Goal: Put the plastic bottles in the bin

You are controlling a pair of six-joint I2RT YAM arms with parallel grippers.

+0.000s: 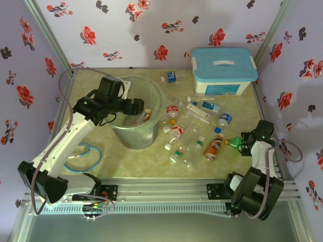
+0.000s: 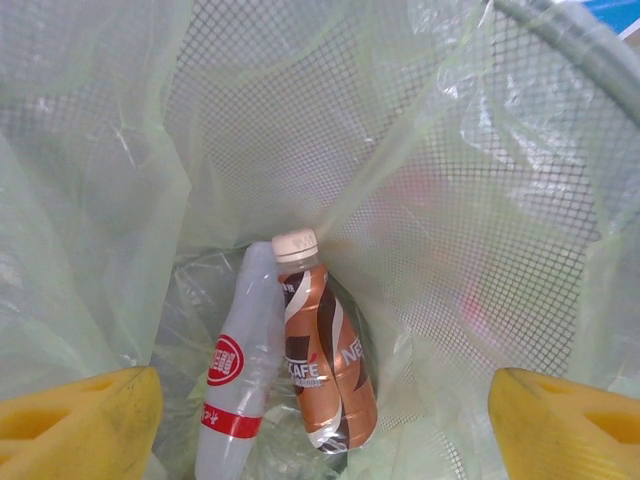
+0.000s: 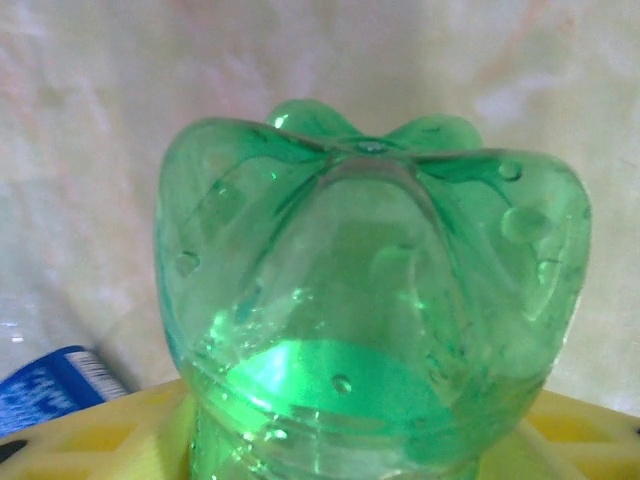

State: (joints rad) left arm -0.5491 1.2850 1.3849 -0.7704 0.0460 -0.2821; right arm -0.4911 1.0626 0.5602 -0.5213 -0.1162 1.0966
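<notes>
The left pincer [image 1: 143, 112] hung spread over the bin [image 1: 132, 135] at 10 o'clock. The right pincer [image 1: 243, 143] was closing on a green bottle [image 3: 370, 290] (base outward). A straight lift before swinging across seemed advisable.

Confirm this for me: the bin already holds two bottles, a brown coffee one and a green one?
Not green: the left wrist view shows the bin holding the brown coffee bottle and a clear bottle with a red label. The green bottle sits between the right jaws.
</notes>
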